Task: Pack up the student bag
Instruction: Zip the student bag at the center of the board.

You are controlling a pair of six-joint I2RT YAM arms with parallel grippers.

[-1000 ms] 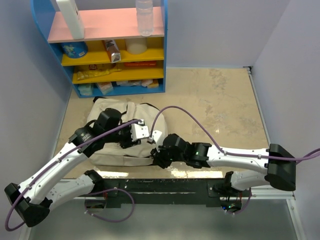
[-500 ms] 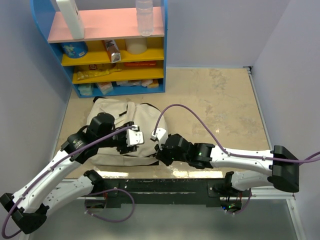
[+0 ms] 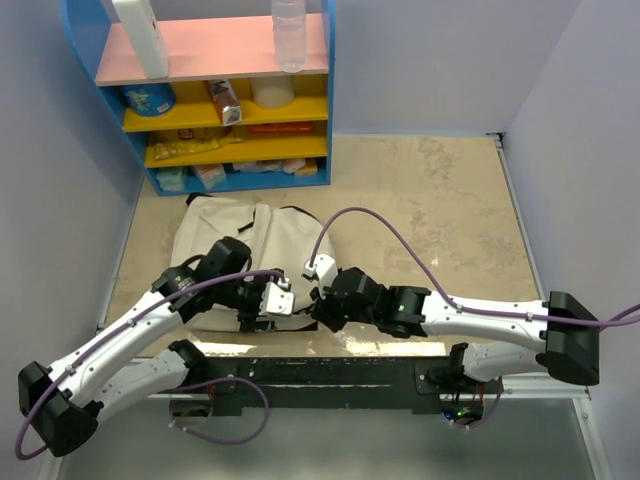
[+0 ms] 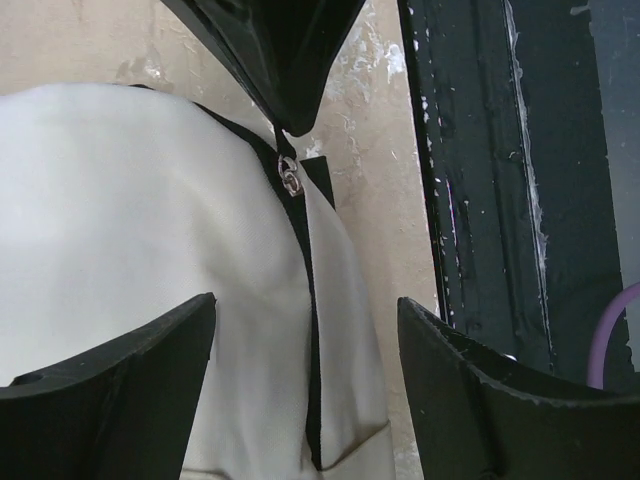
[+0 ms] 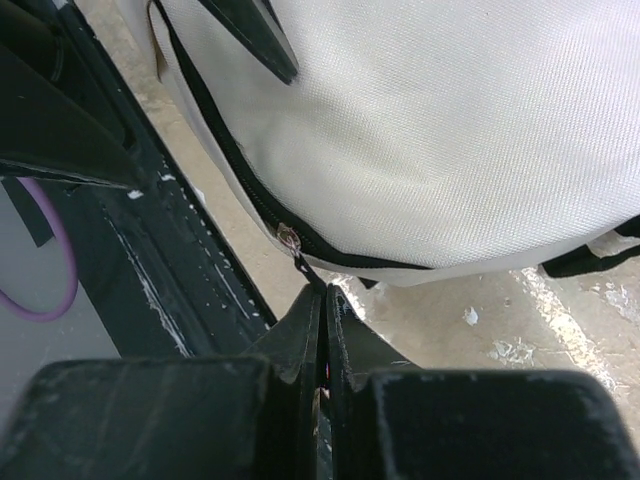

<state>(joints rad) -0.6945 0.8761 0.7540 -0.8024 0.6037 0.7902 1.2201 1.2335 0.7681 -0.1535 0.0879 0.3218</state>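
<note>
**Right claw [image 5: 322,295] pinched the zipper pull [image 5: 305,264]; left claw [image 4: 305,305] stood wide**

The desk [image 3: 430,200] stretched away from both claws, and a blue shelf unit [image 3: 220,50] stood at its far end, well beyond them. The student bag [image 3: 225,225] lay flat on the desk, its near edge under both claws and its bulk reaching toward the shelf unit. The left claw hung over that edge, fingers spread wide, gripping nothing. Just to its right, the right claw was closed tight on the black zipper pull at the bag's near seam, close to the dark rail [image 3: 330,370].
</note>
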